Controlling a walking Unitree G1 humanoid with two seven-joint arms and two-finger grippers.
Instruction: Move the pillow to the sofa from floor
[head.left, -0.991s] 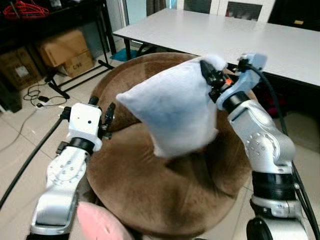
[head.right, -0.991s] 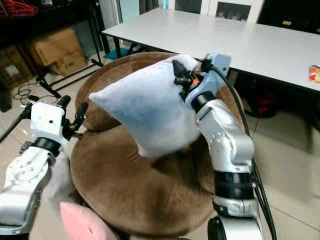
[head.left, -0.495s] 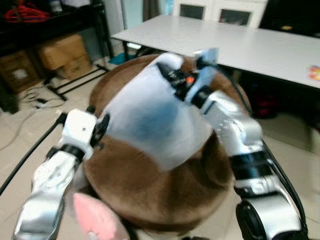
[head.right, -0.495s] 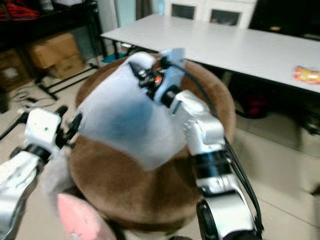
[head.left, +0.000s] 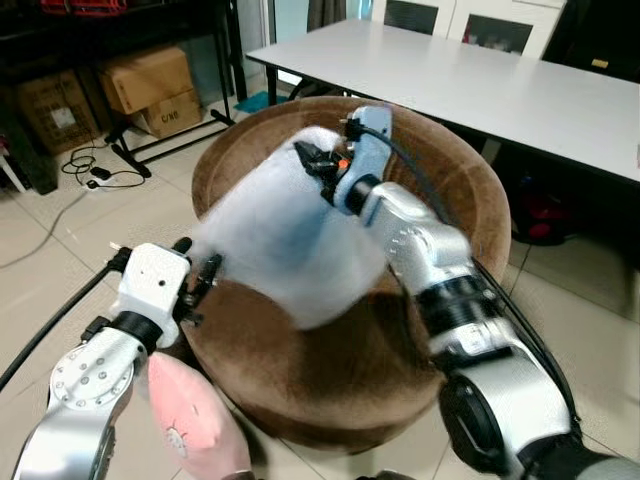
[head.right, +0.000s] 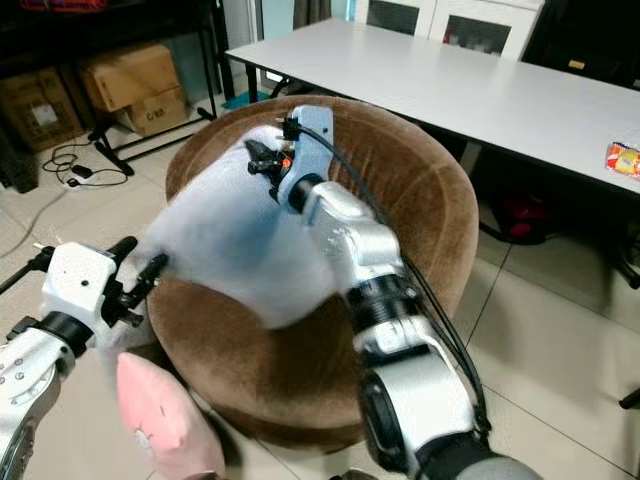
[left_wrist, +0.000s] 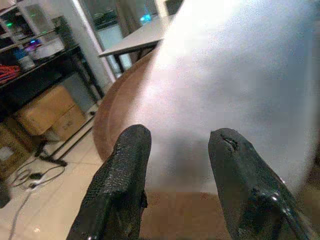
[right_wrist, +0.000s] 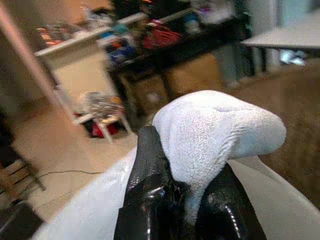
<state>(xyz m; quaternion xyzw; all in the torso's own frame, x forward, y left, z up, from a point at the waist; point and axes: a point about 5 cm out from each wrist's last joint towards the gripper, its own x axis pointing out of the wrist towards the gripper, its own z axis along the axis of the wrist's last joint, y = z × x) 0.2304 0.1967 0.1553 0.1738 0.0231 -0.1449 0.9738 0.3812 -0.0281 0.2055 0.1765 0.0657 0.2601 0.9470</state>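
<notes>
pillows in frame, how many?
2. A white pillow hangs over the brown sofa, pinched at its corner by the right pincer. A pink pillow lies on the floor beside the left arm. Others may be hidden.

The pillow (head.left: 285, 245) is smeared by motion in both eye views, its lower edge soft against the brown round sofa (head.left: 440, 190) though its outline can be traced, and it hides much of the seat behind it. In the left wrist view it is a pale blur, cut off at the top and side, beyond the left pincer (left_wrist: 175, 165). The right pincer (right_wrist: 185, 200) is cut off at the bottom edge, its fingertips buried in the pillow's corner. The pink cushion (head.left: 195, 425) on the floor runs off the bottom edge. A small coloured packet (head.right: 622, 157) on the desk (head.right: 480, 85) is too small to identify.
</notes>
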